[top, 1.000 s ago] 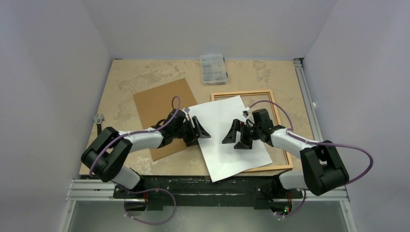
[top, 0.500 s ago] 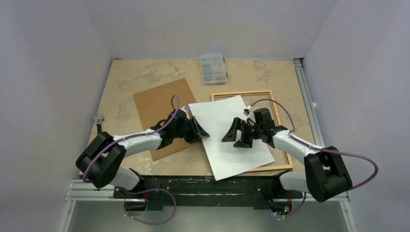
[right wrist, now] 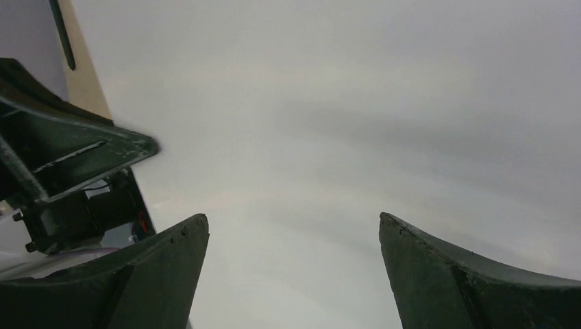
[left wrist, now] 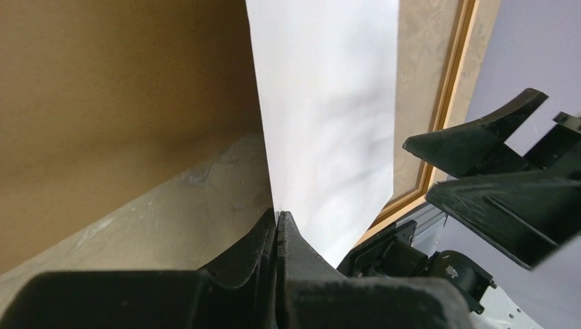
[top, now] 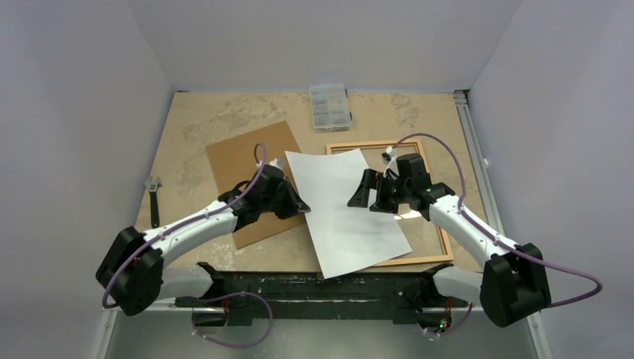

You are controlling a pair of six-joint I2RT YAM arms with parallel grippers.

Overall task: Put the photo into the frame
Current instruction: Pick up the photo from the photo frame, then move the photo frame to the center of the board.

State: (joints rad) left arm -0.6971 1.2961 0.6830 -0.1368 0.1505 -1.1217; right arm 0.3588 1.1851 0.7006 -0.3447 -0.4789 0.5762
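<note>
The photo (top: 344,213) shows its white back and lies slanted, its right part over the orange-brown wooden frame (top: 442,233). My left gripper (top: 297,203) is shut on the photo's left edge; in the left wrist view the sheet (left wrist: 329,116) runs out from between the closed tips of that gripper (left wrist: 277,218), with the frame's rail (left wrist: 449,103) beyond. My right gripper (top: 366,196) hovers open over the photo's upper right part. Its wrist view is filled by the white sheet (right wrist: 342,123), with nothing between the wide jaws of the right gripper (right wrist: 293,229).
A plain brown backing board (top: 247,161) lies left of the photo, under my left arm. A small clear compartment box (top: 330,106) stands at the back edge. A wrench (top: 152,196) lies at the table's left edge.
My left gripper has shut on the photo's left edge and drawn it slightly left. The right gripper has pulled back toward the frame's far end, staying open.
</note>
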